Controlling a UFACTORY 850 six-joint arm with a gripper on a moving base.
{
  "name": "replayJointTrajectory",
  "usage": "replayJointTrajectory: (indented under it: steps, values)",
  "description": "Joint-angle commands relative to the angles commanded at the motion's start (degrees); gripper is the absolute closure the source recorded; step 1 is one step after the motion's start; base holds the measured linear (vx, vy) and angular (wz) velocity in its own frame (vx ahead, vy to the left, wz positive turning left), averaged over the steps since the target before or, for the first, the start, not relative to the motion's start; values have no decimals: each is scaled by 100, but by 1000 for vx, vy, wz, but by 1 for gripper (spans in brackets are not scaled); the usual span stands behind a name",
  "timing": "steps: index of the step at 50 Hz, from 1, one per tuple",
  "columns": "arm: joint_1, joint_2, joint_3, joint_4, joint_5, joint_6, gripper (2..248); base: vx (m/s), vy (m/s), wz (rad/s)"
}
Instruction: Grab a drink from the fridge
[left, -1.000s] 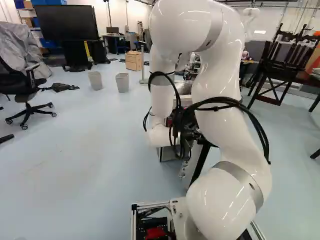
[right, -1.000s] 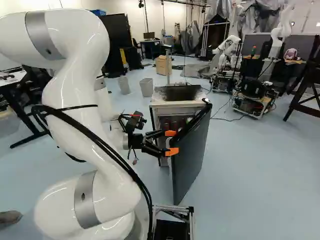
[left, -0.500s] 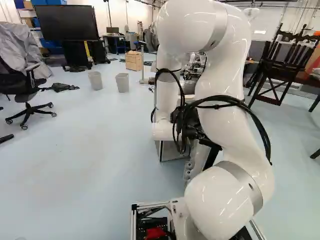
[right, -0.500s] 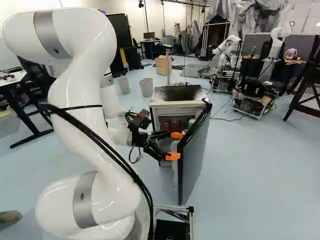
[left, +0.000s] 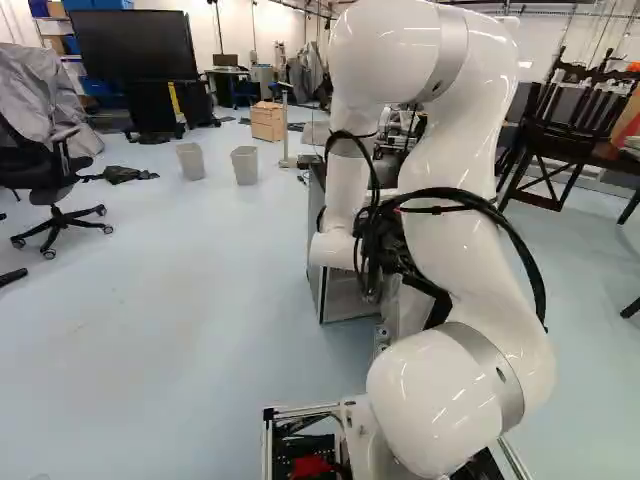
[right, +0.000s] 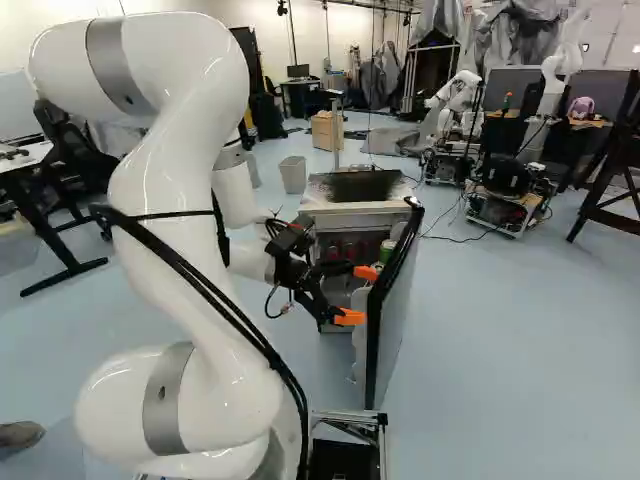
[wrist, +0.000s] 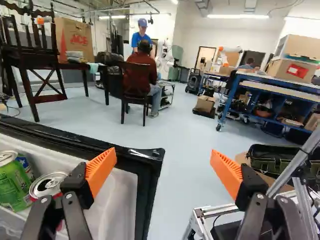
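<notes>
Left base view finds the white arm (left: 455, 200) partly masking the fridge (left: 342, 306). Right base view records the fridge door (right: 388, 335) open, with the gripper (right: 358, 295) at its inner side. Wrist view confirms the gripper's (wrist: 164, 170) fingers spread wide — the door's black edge visible between them, a green can (wrist: 12, 182) and a silver-topped can (wrist: 49, 184) in the door, beside one finger.
</notes>
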Motion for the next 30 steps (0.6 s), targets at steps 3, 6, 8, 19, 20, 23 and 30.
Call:
replayJointTrajectory:
  steps: [3, 6, 8, 19, 20, 23, 30]
  values:
    - [-77, -2, -43, 0, 0, 0, 3, 0, 0, 0]
    - [-143, -3, -80, 0, 0, 0, 3, 0, 0, 0]
    - [-191, -5, -107, 0, 0, 0, 3, 0, 0, 0]
    - [-445, -18, -256, 0, 0, 0, 3, 0, 0, 0]
    - [-468, -19, -270, 0, 0, 0, 3, 0, 0, 0]
    - [-536, -24, -311, 0, 0, 0, 3, 0, 0, 0]
    - [-694, -37, -409, 0, 0, 0, 3, 0, 0, 0]
